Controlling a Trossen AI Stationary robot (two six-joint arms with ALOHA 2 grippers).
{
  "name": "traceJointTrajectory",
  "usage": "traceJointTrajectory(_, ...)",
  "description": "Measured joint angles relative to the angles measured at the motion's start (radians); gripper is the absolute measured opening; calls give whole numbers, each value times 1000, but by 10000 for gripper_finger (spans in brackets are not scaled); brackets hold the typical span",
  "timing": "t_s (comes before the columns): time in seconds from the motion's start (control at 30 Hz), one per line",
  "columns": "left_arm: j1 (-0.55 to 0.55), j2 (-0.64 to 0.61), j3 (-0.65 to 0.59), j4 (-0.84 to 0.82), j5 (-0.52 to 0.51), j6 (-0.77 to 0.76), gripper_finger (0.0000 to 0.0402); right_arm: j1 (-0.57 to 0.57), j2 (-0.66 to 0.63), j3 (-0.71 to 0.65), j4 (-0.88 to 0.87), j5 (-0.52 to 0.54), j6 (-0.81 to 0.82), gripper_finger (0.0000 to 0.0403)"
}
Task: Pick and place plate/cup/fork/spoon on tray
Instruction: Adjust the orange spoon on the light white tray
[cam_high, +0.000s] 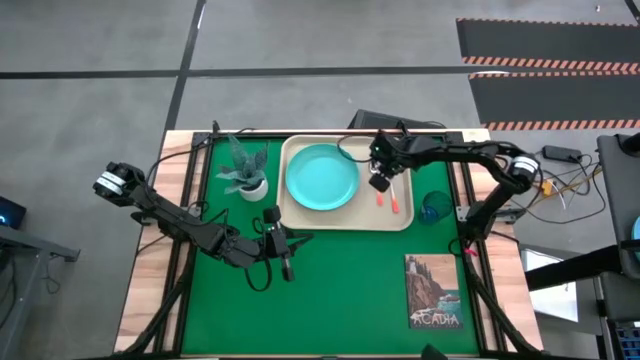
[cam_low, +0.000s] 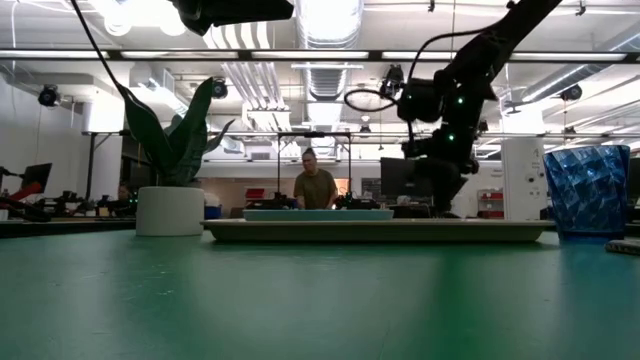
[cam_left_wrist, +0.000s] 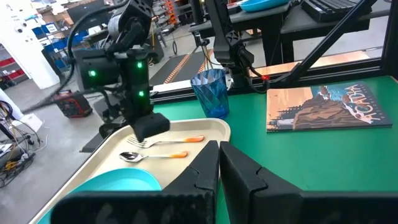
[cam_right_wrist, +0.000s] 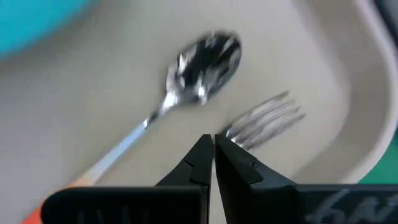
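1. We see the tray (cam_high: 347, 222) at the far middle of the green table (cam_high: 340, 290), with the plate (cam_high: 321, 177) lying in its left half.
2. The spoon (cam_left_wrist: 152, 155) and the fork (cam_left_wrist: 165, 141) lie side by side on the tray's right part, orange handles pointing the same way. Both rest flat, not held.
3. The cup (cam_high: 435, 206) stands on the table just beside the tray's right rim, not on it. That's the one item left, we judge.
4. The right gripper (cam_high: 380, 181) hangs just above the fork and spoon, fingers pressed together, pinching nothing; in the right wrist view the tips are closed over the fork's neck.
5. The left gripper (cam_high: 287, 262) waits near the table's middle, in front of the tray, fingers pressed together and empty.
6. Progress: three of four placed, by our count. What remains is to lift the cup onto the tray; the right arm is nearest to it.
7. Off-task things: a potted plant (cam_high: 246, 170) left of the tray, a picture book (cam_high: 434, 291) at the near right.
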Motion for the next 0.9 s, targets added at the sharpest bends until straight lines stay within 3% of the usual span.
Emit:
traceJointTrajectory(0.37, 13, 0, 0, 0, 0, 7, 0, -32, 33, 0, 312, -10, -2, 11)
traceJointTrajectory(0.9, 39, 0, 0, 0, 0, 9, 0, -46, 141, 32, 328, -5, -48, 11)
